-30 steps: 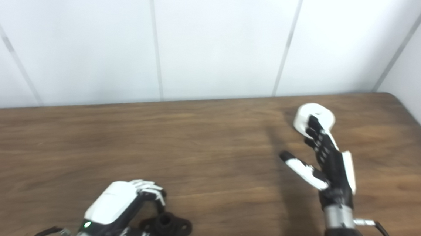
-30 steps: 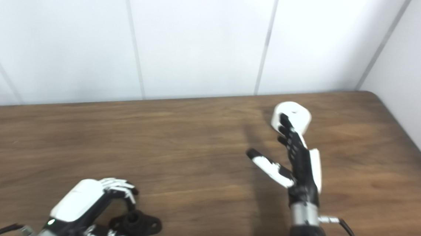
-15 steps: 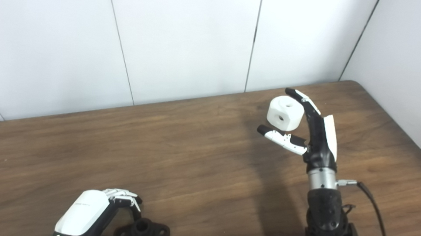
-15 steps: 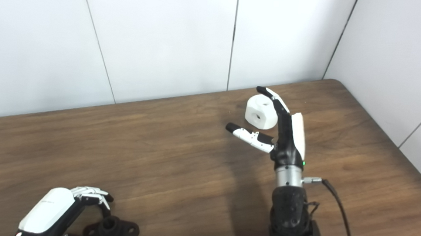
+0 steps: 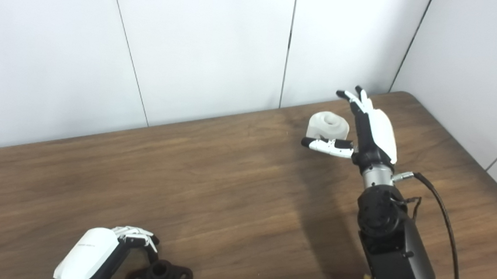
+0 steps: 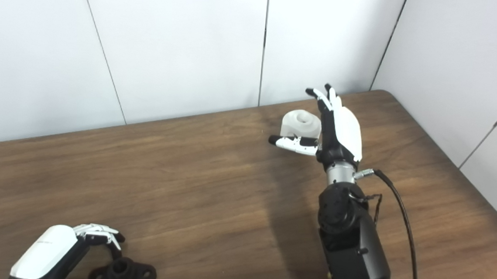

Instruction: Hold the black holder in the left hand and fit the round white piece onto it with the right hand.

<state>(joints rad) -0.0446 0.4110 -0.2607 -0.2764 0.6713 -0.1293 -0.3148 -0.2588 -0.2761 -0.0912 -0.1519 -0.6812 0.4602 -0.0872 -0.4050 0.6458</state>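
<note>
The black holder [image 5: 164,276] lies on the wooden table [image 5: 227,190] at the bottom left, a short post on a flat base with holes. My left hand [image 5: 91,255] is curled over its left side and shut on it; the picture's edge cuts off the thumb. The round white piece [image 5: 329,123] stands at the far right of the table, its hollow top facing up. My right hand [image 5: 365,130] is open around it. The fingers stand straight up along its right side, and the thumb reaches across in front of it.
White wall panels close off the table's far edge and right side. The table's far right corner lies just behind the right hand. A black cable [image 5: 444,214] loops from the right wrist down along the forearm.
The camera has shifted. My right hand has reached forward so the white piece now sits between thumb and fingers. The left hand stays curled on the holder.
</note>
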